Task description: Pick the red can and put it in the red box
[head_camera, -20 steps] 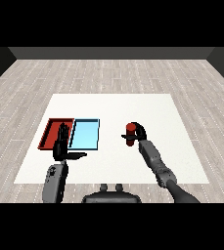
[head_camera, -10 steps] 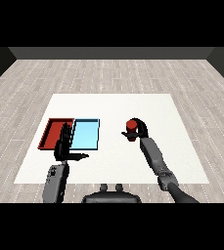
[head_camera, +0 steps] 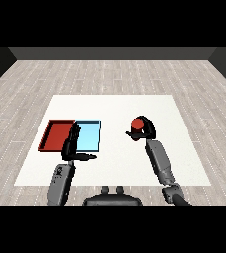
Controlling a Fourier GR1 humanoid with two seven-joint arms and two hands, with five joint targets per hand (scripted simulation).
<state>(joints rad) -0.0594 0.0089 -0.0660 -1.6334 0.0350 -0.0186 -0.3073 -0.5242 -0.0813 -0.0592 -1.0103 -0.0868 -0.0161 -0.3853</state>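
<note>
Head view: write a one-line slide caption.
Right robot hand curls round the red can; left robot hand hangs open over the red tray and blue tray.

Two forearms, both grey, built of rounded segmented shells with darker seams at the joints. Left forearm [head_camera: 61, 182]: broad flat casing, with two or three small dark dots on its upper face, possibly screws; too small to confirm. Right forearm [head_camera: 159, 160]: slimmer, tapering, ending in a rounded dark grey elbow piece near the lower edge. Left hand [head_camera: 73, 145] and right hand [head_camera: 146, 131]: black, slender fingers plus thumb. No cables or lettering seen.
</note>
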